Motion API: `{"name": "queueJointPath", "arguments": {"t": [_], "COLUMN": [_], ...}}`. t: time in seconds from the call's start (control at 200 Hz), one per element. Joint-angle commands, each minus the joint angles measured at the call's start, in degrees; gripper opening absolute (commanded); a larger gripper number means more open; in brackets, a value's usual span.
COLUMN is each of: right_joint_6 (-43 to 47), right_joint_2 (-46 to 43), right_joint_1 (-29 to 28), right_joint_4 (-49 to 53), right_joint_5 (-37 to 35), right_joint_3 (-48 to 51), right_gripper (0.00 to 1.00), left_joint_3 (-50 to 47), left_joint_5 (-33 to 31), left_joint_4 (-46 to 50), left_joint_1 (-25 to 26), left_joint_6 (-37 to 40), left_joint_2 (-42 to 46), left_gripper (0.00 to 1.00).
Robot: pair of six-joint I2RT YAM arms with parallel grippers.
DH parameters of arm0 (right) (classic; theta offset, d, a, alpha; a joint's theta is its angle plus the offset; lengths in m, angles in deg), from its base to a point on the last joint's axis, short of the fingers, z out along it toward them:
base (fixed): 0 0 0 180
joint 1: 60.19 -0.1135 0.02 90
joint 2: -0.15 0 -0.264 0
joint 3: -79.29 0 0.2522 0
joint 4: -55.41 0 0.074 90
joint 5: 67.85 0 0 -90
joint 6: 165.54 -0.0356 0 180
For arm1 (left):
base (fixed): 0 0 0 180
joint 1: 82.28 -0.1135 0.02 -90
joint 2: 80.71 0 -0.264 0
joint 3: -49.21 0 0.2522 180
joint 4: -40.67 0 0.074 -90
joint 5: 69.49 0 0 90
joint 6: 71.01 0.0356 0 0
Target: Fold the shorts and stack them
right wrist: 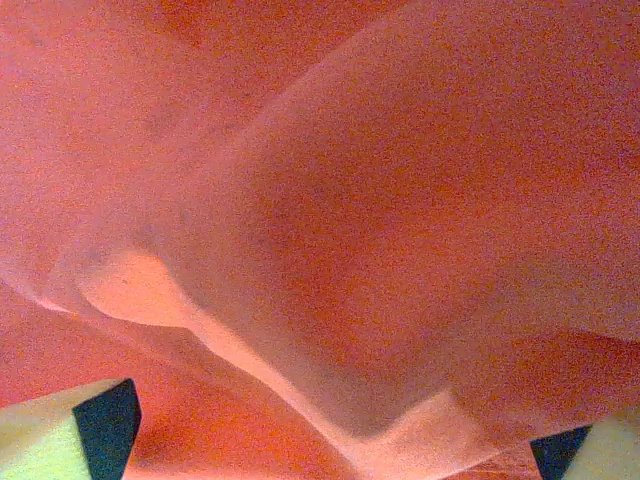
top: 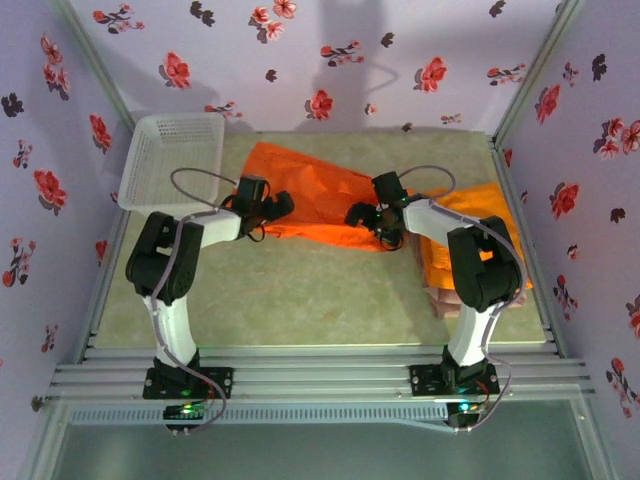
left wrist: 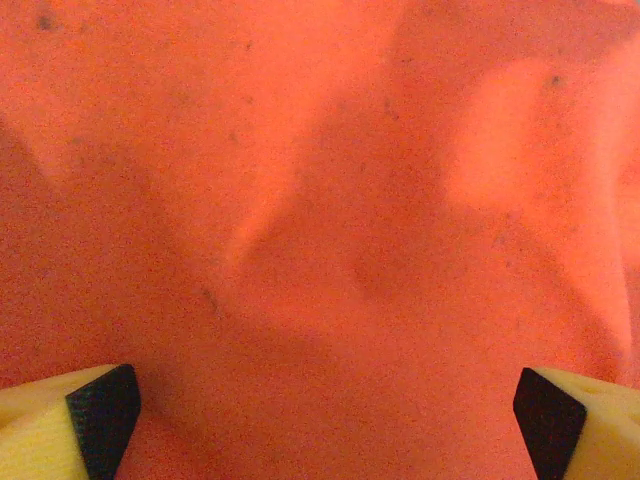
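On the table (top: 300,290), toward its far middle, orange shorts (top: 320,190) are lying rumpled. Over their left end the left gripper (top: 278,207) is hanging, the right gripper (top: 362,214) over their right end; both jaws are standing wide, cloth spreading beneath them.

pink-beige shorts (top: 437,300): mostly hidden under right orange shorts (top: 480,212) (right arm (top: 482,272) overlaps both) | outline: cannot tell
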Motion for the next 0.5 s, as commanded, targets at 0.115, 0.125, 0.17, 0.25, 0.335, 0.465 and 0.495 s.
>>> {"name": "queueJointPath", "arguments": {"t": [0.115,0.125,0.17,0.25,0.335,0.465,0.495], "right_joint_6": [4.2,4.3,4.8,5.3,5.4,5.0,4.9], "right_joint_2": [-2.2,-2.4,-3.2,-5.5,-9.1,-15.3,-17.1], "right_joint_1": [0.2,0.2,0.1,-0.1,-0.9,-3.8,-5.1], "right_joint_4": [4.7,4.9,5.4,5.5,5.4,5.5,5.5], "right_joint_5": [0.7,1.0,2.0,3.7,4.5,5.4,5.3], "right_joint_3": [1.0,1.2,1.9,4.4,8.4,14.5,15.8], "right_gripper": [0.99,0.99,0.99,0.99,0.99,0.99,0.99], "left_joint_3": [-11.5,-12.0,-14.2,-18.8,-24.0,-32.4,-34.0], "left_joint_5": [-4.6,-4.8,-5.0,-6.2,-8.9,-9.9,-10.0], "left_joint_4": [2.0,2.1,2.7,4.0,5.1,7.3,7.8], "left_joint_1": [2.7,2.9,3.5,5.1,7.4,8.9,8.9], "left_joint_6": [-4.2,-4.4,-5.3,-7.1,-8.8,-12.8,-13.4], "left_joint_2": [7.9,8.3,10.2,14.6,20.0,30.1,33.1], "left_gripper": [0.99,0.99,0.99,0.99,0.99,0.99,0.99]}}
